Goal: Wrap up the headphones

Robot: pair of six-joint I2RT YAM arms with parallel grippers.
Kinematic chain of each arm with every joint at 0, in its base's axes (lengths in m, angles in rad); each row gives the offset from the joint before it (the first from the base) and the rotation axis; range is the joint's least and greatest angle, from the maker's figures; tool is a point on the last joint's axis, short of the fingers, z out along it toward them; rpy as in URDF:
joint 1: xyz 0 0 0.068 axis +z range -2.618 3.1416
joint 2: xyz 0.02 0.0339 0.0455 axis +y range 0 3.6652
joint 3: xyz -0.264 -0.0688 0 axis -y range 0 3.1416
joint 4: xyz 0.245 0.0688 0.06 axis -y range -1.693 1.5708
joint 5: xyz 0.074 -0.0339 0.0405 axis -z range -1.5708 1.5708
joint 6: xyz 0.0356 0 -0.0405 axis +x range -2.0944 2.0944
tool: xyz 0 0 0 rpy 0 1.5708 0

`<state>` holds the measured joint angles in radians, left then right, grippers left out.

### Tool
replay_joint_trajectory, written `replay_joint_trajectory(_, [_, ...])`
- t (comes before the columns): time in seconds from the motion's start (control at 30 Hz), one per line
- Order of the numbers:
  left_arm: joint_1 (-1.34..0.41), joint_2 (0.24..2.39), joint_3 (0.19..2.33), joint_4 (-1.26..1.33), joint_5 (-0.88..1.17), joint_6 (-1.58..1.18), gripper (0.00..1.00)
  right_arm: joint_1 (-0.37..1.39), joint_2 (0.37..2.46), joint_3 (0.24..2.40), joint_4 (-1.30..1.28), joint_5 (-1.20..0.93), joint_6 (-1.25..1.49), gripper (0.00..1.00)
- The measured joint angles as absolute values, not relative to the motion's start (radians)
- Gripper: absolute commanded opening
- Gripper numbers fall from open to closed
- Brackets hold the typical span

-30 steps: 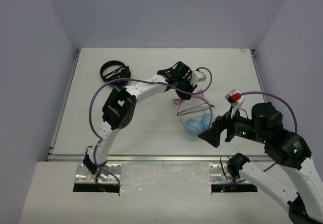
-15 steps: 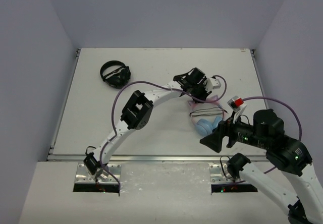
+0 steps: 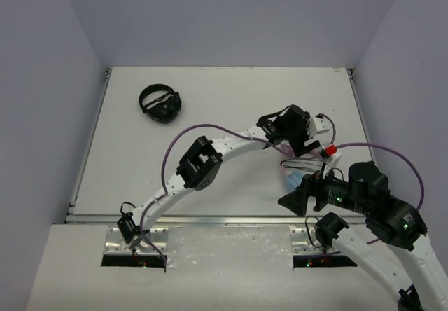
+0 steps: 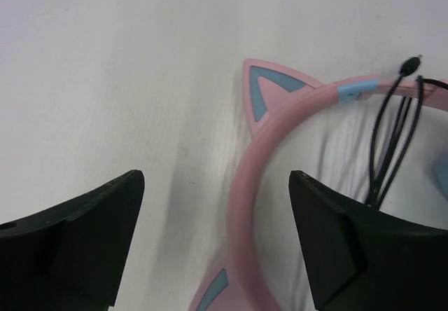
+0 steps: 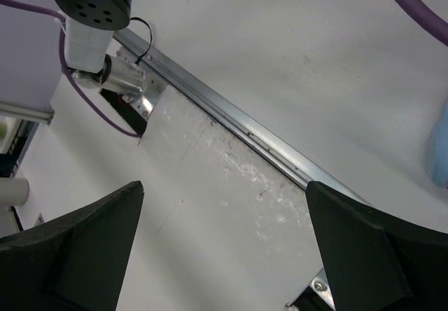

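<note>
The left tool is hanging spread wide over the headphones, its fingers straddling the pink cat-eared headband without pinching it. The black cable is lying in strands across the band, just beside one finger. The right tool is gaping too, gripping nothing, facing the near edge of the counter. The headphones are sitting on the counter's right side, between both tools. A black headset is resting at the far left.
</note>
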<state>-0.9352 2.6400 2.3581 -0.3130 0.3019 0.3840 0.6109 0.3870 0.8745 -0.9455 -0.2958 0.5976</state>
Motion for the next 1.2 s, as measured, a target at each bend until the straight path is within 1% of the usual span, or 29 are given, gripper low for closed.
replay_joint_trajectory(0.03, [-0.932,2.64,2.355,-0.299,0.286,0.381,0.86,0.611,0.387,0.865,-0.946,-0.293,0.599,0.99])
replay_joint_trajectory(0.07, [-0.928,2.636,2.346,-0.277,0.26,0.375,1.0,0.611,0.387,0.859,-0.945,-0.29,0.599,0.99])
replay_joint_trajectory(0.17, [-0.921,2.608,2.289,-0.224,0.169,0.347,1.0,0.611,0.388,0.853,-0.94,-0.289,0.599,0.99])
replay_joint_trajectory(0.3, [-0.911,2.516,2.188,-0.192,-0.03,0.261,1.0,0.611,0.415,0.853,-0.914,-0.258,0.587,0.99])
replay_joint_trajectory(0.4, [-0.888,2.4,2.131,-0.197,-0.175,0.157,1.0,0.611,0.447,0.865,-0.915,-0.187,0.563,0.99])
replay_joint_trajectory(0.47, [-0.856,2.293,2.088,-0.228,-0.266,0.08,1.0,0.611,0.465,0.894,-0.932,-0.099,0.543,0.99])
replay_joint_trajectory(0.57, [-0.772,2.042,1.94,-0.285,-0.399,-0.055,1.0,0.611,0.487,0.974,-0.97,0.089,0.513,0.99])
replay_joint_trajectory(0.67, [-0.659,1.69,1.679,-0.313,-0.524,-0.152,1.0,0.611,0.506,1.063,-1.006,0.256,0.469,0.99])
replay_joint_trajectory(0.73, [-0.592,1.465,1.56,-0.361,-0.614,-0.201,1.0,0.611,0.527,1.127,-1.037,0.343,0.439,0.99])
replay_joint_trajectory(0.8, [-0.576,1.272,1.479,-0.41,-0.682,-0.241,1.0,0.611,0.556,1.2,-1.081,0.411,0.412,0.99])
replay_joint_trajectory(0.9, [-0.599,1.04,1.399,-0.506,-0.743,-0.279,1.0,0.611,0.601,1.317,-1.149,0.474,0.383,0.99])
replay_joint_trajectory(1.03, [-0.608,0.799,1.301,-0.65,-0.812,-0.303,1.0,0.611,0.617,1.449,-1.225,0.502,0.36,0.99])
replay_joint_trajectory(1.2, [-0.607,0.55,1.103,-0.704,-0.852,-0.292,1.0,0.611,0.537,1.45,-1.29,0.517,0.327,0.99])
